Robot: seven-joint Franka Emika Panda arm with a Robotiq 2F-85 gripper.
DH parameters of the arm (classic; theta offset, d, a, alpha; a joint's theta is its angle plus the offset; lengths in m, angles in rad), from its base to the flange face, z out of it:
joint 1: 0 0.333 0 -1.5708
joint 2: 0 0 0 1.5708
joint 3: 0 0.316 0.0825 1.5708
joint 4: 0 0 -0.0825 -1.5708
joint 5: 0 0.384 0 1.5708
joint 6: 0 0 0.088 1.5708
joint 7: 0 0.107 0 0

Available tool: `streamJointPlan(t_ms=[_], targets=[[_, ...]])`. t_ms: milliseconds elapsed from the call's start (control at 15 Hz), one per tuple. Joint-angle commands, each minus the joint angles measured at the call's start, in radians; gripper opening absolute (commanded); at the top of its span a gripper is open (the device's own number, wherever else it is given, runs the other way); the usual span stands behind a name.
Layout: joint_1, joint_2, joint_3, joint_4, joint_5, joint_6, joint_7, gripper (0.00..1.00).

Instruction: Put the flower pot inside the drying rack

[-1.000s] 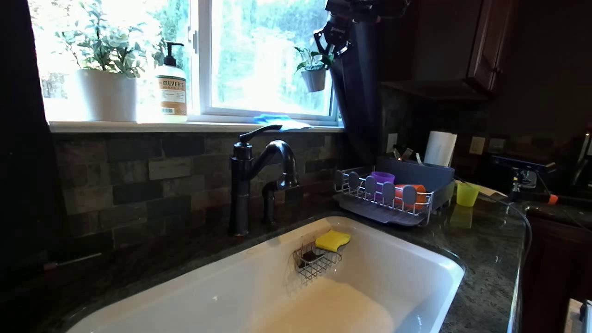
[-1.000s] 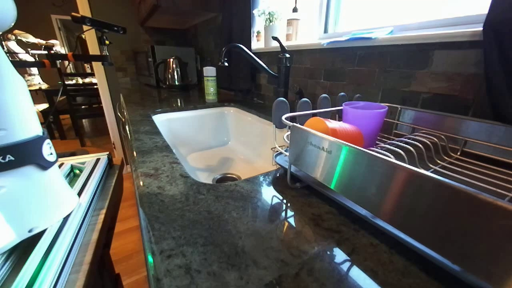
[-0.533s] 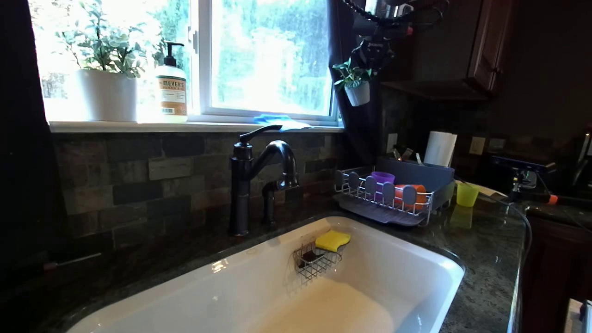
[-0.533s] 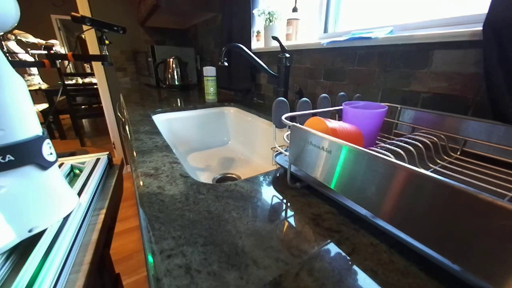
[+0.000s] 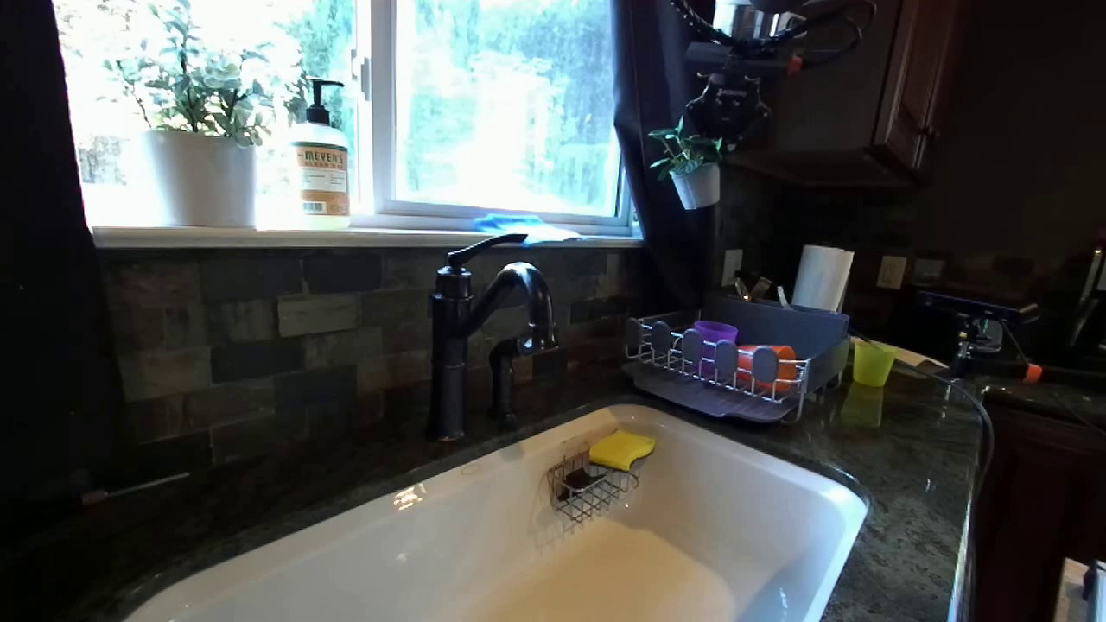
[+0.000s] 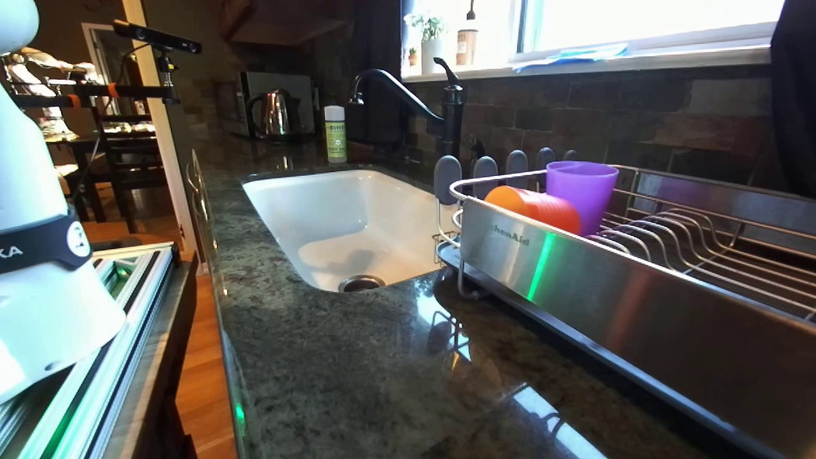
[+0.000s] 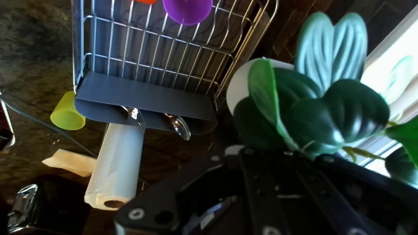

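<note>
Hanging in mid-air, the small pale grey flower pot [image 5: 696, 187] shows almost whole in an exterior view, slightly tilted, outside the low rectangular metal wire drying rack [image 6: 669, 325] and well above its level. The black jointed fingers [image 7: 254, 186] are grasping the pot; its broad glossy green leaves [image 7: 339, 111], close up in the wrist view, hide the point of contact. I cannot tell whether the pot is directly over the rack; from the wrist view, its pale side shows just beside one edge.

Both exterior views show a purple plastic cup [image 6: 581, 197] standing in the rack beside an orange plastic cup [image 6: 542, 210] on its side; the wrist view catches only a sliver of the orange one. That view looks down on a grey utensil holder [image 7: 147, 94] at the rack's end, where two shiny metal spoons can be made out. A translucent yellow-green cup [image 7: 68, 112] just beside the rack and a white paper towel roll [image 7: 114, 166] appear there and in an exterior view.

A yellow sponge [image 5: 622, 449] on a small wire caddy [image 5: 596, 497] in the white sink [image 5: 743, 479] shows in an exterior view. In an exterior view, a shiny steel kettle [image 6: 278, 115] and a green-labelled bottle [image 6: 335, 137] stand on the polished dark stone countertop [image 6: 331, 370].
</note>
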Motion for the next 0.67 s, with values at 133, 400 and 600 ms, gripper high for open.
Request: streamJointPlan(t_ms=[133,400,600], targets=[[-0.042,0.002,0.039,0.000,0.010,0.000,-0.006,0.02],[-0.116,-0.006,0.002,-0.050,0.000,-0.004,0.008,0.02],[-0.184,-0.023,-0.039,-0.107,0.009,0.021,0.016,0.02]])
